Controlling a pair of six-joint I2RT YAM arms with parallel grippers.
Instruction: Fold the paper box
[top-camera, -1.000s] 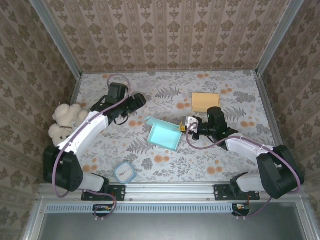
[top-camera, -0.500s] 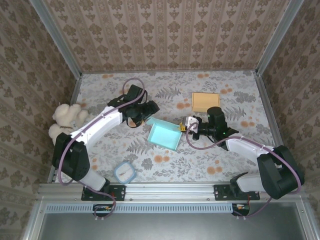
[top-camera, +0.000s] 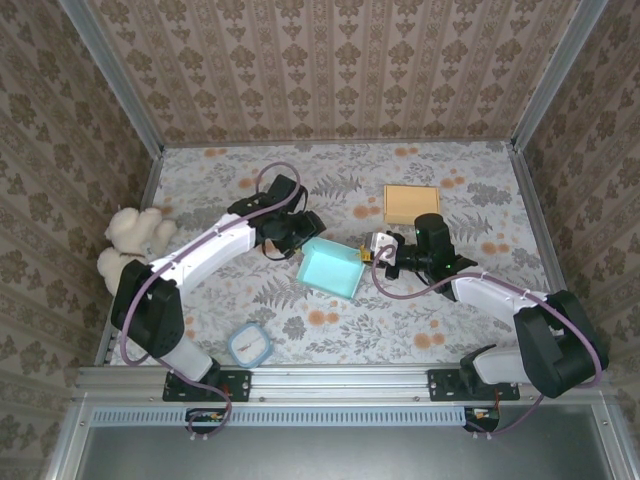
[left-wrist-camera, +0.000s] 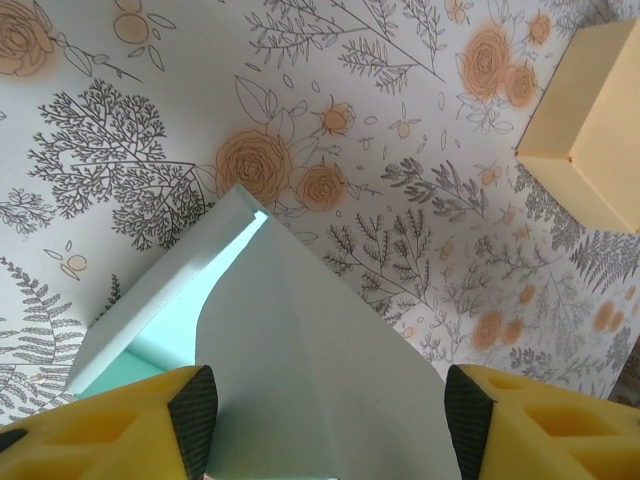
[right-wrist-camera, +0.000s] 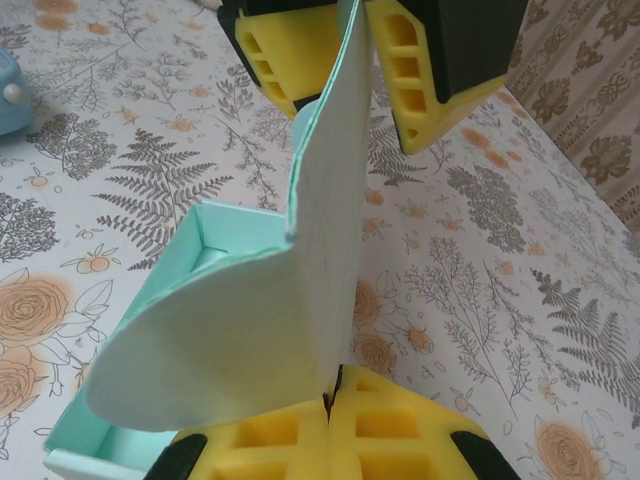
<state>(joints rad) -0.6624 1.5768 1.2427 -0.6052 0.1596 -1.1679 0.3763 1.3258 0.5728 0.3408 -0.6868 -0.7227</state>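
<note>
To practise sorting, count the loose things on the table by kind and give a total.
Boxes: 2 (mint paper box, tan box)
Plush toy: 1
Small lidded container: 1
Total: 4

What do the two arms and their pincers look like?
The left arm and right arm have white links, black joints and a purple cable looping alongside. The left pincer and right pincer have yellow fingers with hollow cells and black tips.
</note>
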